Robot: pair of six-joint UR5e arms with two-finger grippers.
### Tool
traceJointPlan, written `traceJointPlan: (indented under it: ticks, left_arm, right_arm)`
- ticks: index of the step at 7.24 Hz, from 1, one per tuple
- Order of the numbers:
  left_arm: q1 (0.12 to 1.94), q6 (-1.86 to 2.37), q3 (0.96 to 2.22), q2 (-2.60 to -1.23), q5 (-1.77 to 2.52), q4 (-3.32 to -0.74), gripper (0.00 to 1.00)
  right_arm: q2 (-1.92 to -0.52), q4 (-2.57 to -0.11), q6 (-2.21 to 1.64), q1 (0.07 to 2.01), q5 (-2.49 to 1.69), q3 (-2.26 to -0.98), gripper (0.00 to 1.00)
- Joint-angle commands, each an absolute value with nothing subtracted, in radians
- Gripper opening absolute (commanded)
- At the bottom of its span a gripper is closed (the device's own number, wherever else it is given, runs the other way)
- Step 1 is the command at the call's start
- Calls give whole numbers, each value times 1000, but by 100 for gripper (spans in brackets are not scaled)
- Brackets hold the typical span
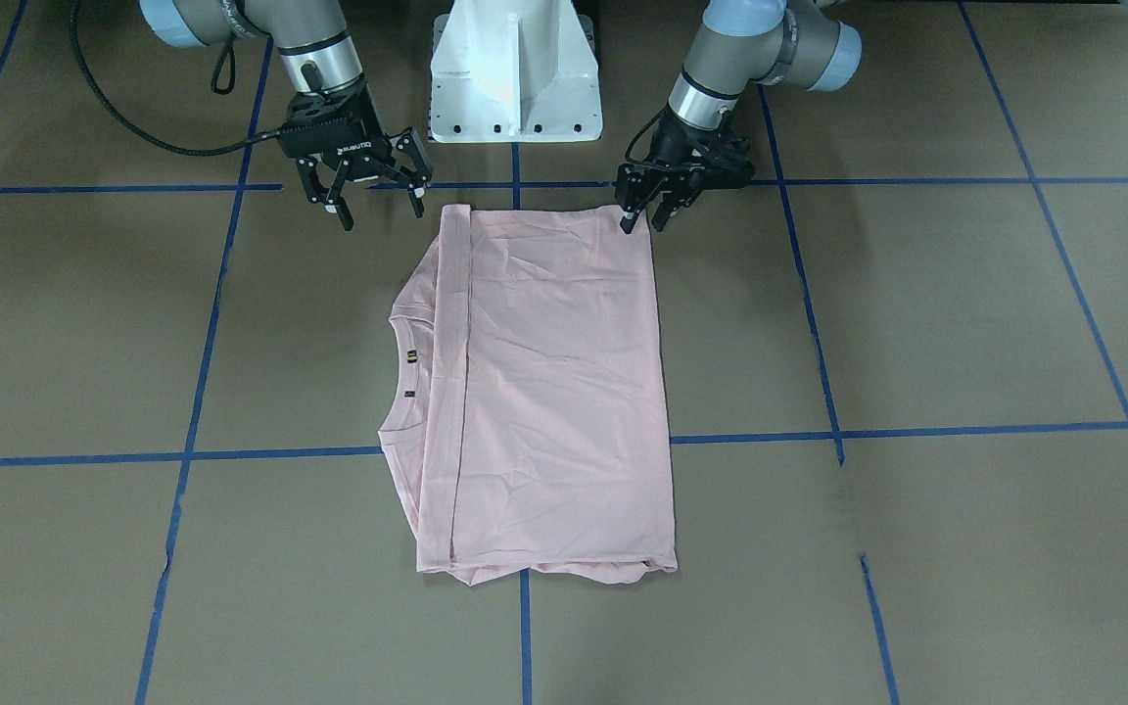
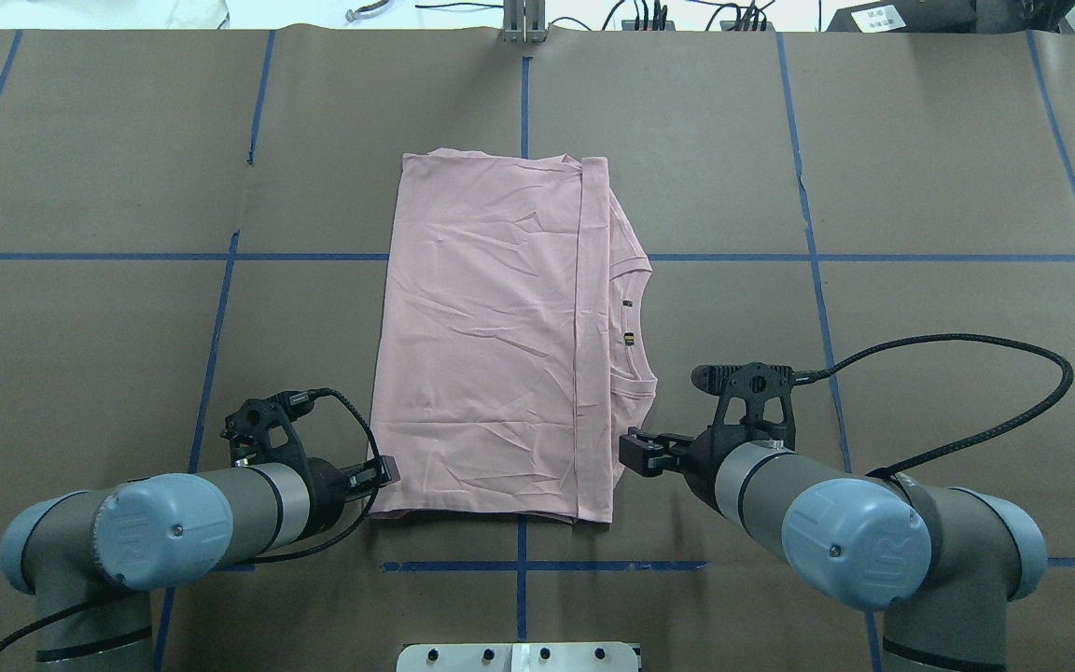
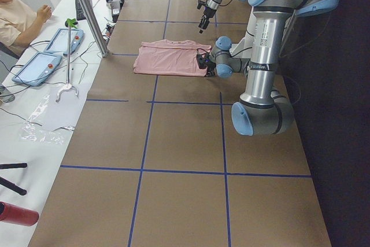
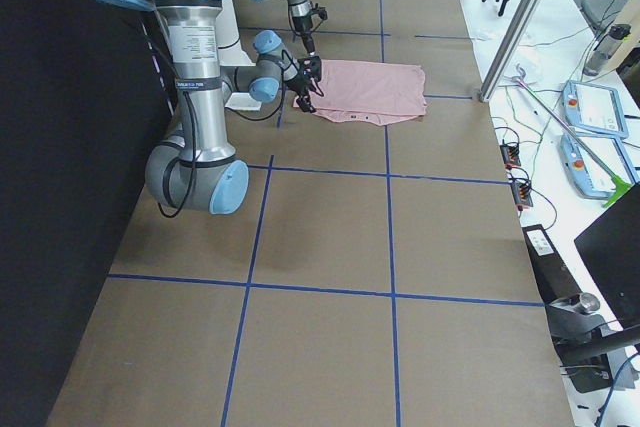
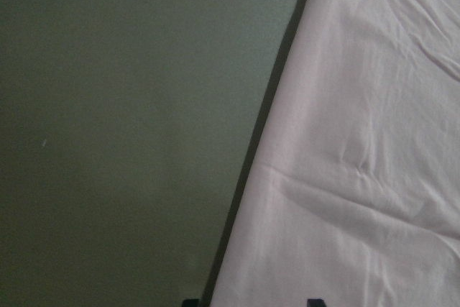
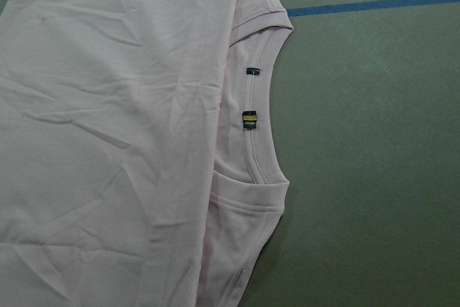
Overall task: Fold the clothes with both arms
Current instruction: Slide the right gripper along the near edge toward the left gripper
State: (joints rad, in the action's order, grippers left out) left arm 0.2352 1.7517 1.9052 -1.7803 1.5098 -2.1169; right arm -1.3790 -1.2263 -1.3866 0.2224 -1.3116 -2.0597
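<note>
The folded pink T-shirt (image 2: 491, 327) lies flat at the middle of the brown table (image 2: 108, 168). In the overhead view its collar (image 2: 633, 322) is on the 3 o'clock side. The left gripper (image 1: 644, 221) is at the shirt's 7 o'clock corner, jaws partly apart astride the cloth's edge and gripping nothing. The right gripper (image 1: 381, 215) hangs wide open and empty off the 5 o'clock corner, with the collar at its 12 o'clock.

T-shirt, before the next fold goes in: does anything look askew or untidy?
Mostly tidy. The pink T-shirt lies flat but creased. Its neckline bulges out past the folded-over hem, and under-layers peek out unevenly at the far edge.
</note>
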Motion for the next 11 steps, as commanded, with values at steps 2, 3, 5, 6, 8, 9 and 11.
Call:
traceJointPlan:
  ticks: [2, 3, 5, 6, 8, 9, 11]
  left_arm:
    - [210, 1752, 1907, -1782, 1511, -2112, 53]
    - [201, 1752, 1907, -1781, 1511, -2111, 54]
    - [193, 1750, 1907, -1778, 1511, -2111, 55]
    - [193, 1750, 1907, -1776, 1511, -2109, 55]
    - [193, 1750, 1907, -1775, 1511, -2109, 55]
    - [193, 1750, 1907, -1775, 1511, -2109, 58]
    - [193, 1750, 1905, -1775, 1511, -2111, 39]
  right_arm:
    - [-1379, -1227, -1387, 222, -1312, -2059, 100]
    - [-1379, -1227, -1388, 222, -1312, -2059, 100]
    - [-1379, -1227, -1396, 221, -1312, -2059, 100]
    - [-1379, -1226, -1396, 221, -1312, -2059, 100]
    - [-1379, -1227, -1396, 221, -1312, -2059, 100]
    - [-1379, -1227, -1396, 221, -1312, -2059, 100]
    - [-1379, -1226, -1396, 219, -1312, -2057, 100]
